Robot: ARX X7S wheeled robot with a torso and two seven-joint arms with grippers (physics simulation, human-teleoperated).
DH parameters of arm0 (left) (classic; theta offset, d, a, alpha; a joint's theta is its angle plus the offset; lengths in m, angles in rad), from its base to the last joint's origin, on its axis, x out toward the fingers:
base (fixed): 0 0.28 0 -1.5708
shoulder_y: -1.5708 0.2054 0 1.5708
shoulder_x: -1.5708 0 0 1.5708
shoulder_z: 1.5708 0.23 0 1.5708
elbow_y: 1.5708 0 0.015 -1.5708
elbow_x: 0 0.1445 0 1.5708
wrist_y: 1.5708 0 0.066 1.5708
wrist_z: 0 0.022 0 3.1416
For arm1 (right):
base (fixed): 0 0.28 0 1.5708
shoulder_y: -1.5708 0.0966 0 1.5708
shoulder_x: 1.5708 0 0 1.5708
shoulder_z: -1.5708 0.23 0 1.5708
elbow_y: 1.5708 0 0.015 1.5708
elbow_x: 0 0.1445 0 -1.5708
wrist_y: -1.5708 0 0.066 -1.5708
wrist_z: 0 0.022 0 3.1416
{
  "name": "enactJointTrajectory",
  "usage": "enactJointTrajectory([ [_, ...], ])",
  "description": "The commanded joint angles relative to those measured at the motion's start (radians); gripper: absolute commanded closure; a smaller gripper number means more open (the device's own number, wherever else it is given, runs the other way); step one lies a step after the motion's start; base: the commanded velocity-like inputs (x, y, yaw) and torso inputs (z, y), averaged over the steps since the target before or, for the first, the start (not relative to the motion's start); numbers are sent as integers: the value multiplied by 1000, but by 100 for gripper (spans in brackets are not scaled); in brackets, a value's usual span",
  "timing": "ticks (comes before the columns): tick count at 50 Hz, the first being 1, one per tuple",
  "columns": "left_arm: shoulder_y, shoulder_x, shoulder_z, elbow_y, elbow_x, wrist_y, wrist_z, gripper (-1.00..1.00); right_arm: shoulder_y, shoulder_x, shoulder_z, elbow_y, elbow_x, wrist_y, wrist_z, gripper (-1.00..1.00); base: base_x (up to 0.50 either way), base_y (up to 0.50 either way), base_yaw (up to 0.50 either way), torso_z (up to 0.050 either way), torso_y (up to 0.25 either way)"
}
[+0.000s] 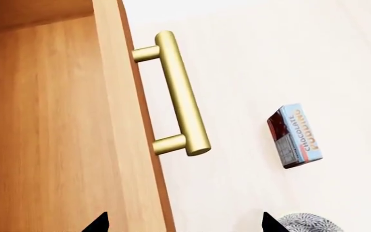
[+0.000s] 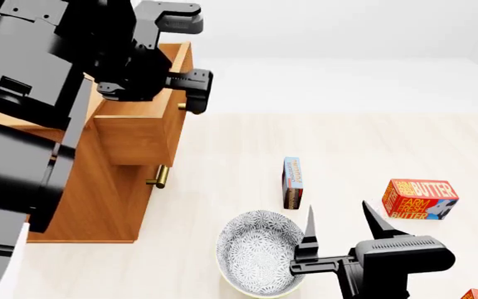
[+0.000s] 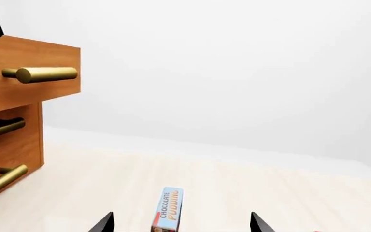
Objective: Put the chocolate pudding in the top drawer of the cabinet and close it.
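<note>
**Status: Drawer Open, Pudding Not Yet Picked Up**

The top drawer (image 2: 139, 128) of the cabinet (image 2: 98, 205) stands pulled out. The left gripper (image 2: 191, 91) hovers above it, jaws spread, empty. The chocolate pudding (image 2: 293, 182) stands on the floor, beside the bowl (image 2: 256, 252). The right gripper (image 2: 343, 221) is open, empty, near it. Remaining: grasp, place, close.

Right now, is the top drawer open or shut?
Open. The top drawer sticks out from the cabinet front, well past the lower drawer's handle, and its inside shows from above in the left wrist view.
</note>
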Motion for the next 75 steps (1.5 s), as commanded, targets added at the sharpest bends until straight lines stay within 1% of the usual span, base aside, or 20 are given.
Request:
enactJointTrajectory([
  [1,13,0,38,0,-23,-2,1,-100,4,3,-3,-3,5,8,3,-100,0,0,0,0,0],
  [19,42,0,57,0,-8,6,-10,-100,2,10,-6,-6,11,8,7,-100,0,0,0,0,0],
  [37,73,0,-5,0,69,6,5,-100,1,14,-11,1,13,0,12,-100,0,0,0,0,0],
  [45,90,0,-58,0,126,1,29,-100,6,13,-15,9,13,-3,14,-100,0,0,0,0,0],
  [50,97,0,-56,0,118,4,35,-100,8,14,-18,12,14,-3,14,-100,0,0,0,0,0],
  [54,97,0,-34,0,76,9,47,-100,9,15,-19,13,15,-2,15,-100,0,0,0,0,0],
  [63,76,0,81,0,-99,31,47,-100,12,15,-21,18,16,-4,18,-100,0,0,0,0,0],
  [66,68,0,131,0,-175,40,41,-100,14,14,-23,20,15,-5,19,-100,0,0,0,0,0],
  [75,53,0,326,3,-442,83,4,-100,19,19,-20,9,25,10,22,-100,0,0,0,0,0],
])
